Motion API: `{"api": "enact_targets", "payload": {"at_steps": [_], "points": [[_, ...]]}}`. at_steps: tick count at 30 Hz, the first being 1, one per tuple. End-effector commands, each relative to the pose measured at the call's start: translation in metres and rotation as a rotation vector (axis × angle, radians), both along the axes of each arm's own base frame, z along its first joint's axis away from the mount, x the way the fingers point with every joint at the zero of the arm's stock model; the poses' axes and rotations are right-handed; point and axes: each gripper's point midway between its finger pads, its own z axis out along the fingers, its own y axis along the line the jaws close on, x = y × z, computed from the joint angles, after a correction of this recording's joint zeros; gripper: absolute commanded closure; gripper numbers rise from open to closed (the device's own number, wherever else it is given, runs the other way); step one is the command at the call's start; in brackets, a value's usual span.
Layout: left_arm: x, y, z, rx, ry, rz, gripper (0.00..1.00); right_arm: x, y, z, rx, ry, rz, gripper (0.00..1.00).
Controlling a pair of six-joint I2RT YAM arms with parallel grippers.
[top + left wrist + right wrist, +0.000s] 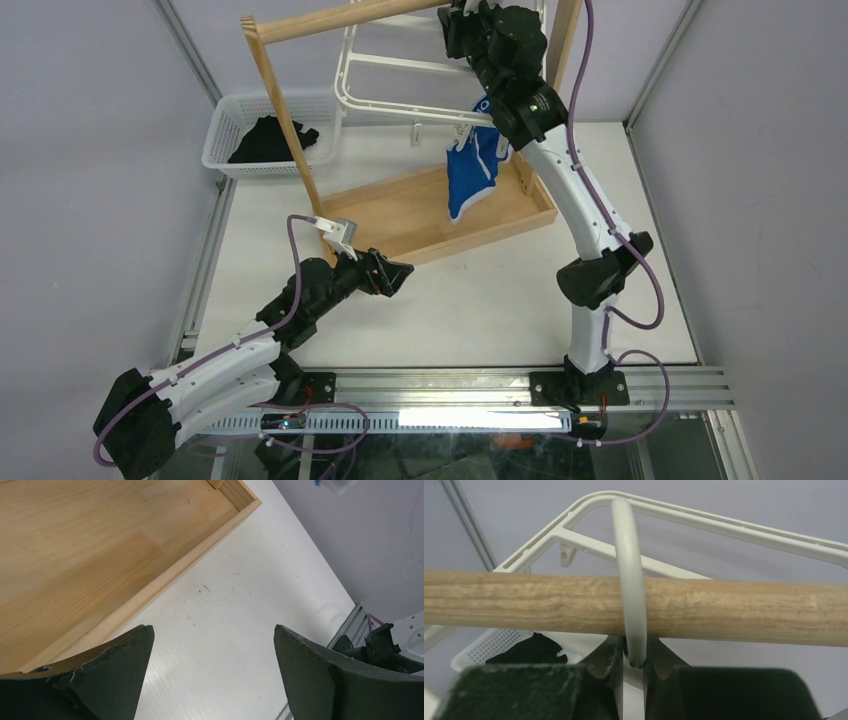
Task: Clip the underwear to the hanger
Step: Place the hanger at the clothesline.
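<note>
Nearest, the left gripper [212, 630] is held beside the wooden tray [75, 545], fingers wide apart, empty. Beyond, the underwear [470, 175] is seen dangling from the hanger [400, 100]; clipping seems done. Farthest, the hook [629, 555], looped over the rod [749, 610], is pinched by the right gripper [634, 660]; release is called for. The clip is hidden.

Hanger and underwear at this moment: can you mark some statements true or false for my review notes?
1. The underwear hangs from the hanger. True.
2. The right pincer is shut on the hanger's hook. True.
3. The left pincer grips a clip. False: it is open and empty above the table.
4. The hook lies on the table. False: it loops over the wooden rod.
5. The black garment is clipped to the hanger. False: it lies in the basket.
</note>
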Motion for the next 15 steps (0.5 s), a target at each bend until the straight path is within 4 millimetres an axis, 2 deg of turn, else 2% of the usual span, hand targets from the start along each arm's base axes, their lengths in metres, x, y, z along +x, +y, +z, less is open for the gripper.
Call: {"api": "enact_targets", "payload": {"at_steps": [1,5,6,8,12,15], "points": [[0.003,0.004,0.022,-0.032,-0.041,0.03,0.06,-0.016,-0.023,0.077,0.156,-0.212,-0.012,1.0],[0.003,0.006,0.027,-0.038,-0.048,0.04,0.01,-0.009,-0.015,0.063,0.133,-0.182,0.001,0.91],[0.004,0.007,0.029,-0.04,-0.048,0.05,0.01,-0.009,-0.015,0.061,0.127,-0.177,0.004,0.86],[0.007,0.011,0.033,-0.048,-0.047,0.081,0.01,-0.014,-0.014,0.057,0.111,-0.172,0.022,0.68],[0.014,0.018,0.041,-0.036,-0.057,0.133,0.01,-0.04,-0.016,0.063,0.088,-0.21,0.089,0.44],[0.018,0.022,0.049,-0.008,-0.071,0.157,0.01,-0.067,-0.021,0.074,0.079,-0.236,0.144,0.29]]}}
